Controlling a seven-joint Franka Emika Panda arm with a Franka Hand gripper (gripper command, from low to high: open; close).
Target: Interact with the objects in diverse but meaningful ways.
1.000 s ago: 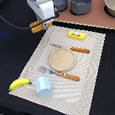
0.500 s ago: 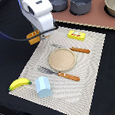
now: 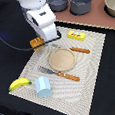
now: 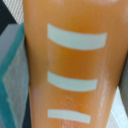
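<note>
My gripper [image 3: 40, 40] hangs over the left edge of the striped placemat [image 3: 95, 75], shut on the orange-brown bread loaf [image 3: 36, 43]. The loaf [image 4: 70, 65] fills the wrist view, showing its white slash marks; my fingers show at its left and right sides. A yellow banana [image 3: 18, 84] lies at the mat's near left corner, with the light blue cup [image 3: 42, 86] beside it. The flat yellow packet [image 3: 77, 36] with a red mark lies at the mat's far side. Two dark grey pots [image 3: 58, 2] [image 3: 81, 2] stand at the back.
A tan plate [image 3: 61, 59] sits in the middle of the mat, with a fork [image 3: 57, 73] in front of it and a knife [image 3: 75, 49] behind it, both orange-handled. A beige bowl [image 3: 111, 5] stands at the far right. The white arm [image 3: 36, 10] rises at the upper left.
The arm has swung forward, carrying the bread loaf from near the mat's far left corner to the mat's left edge.
</note>
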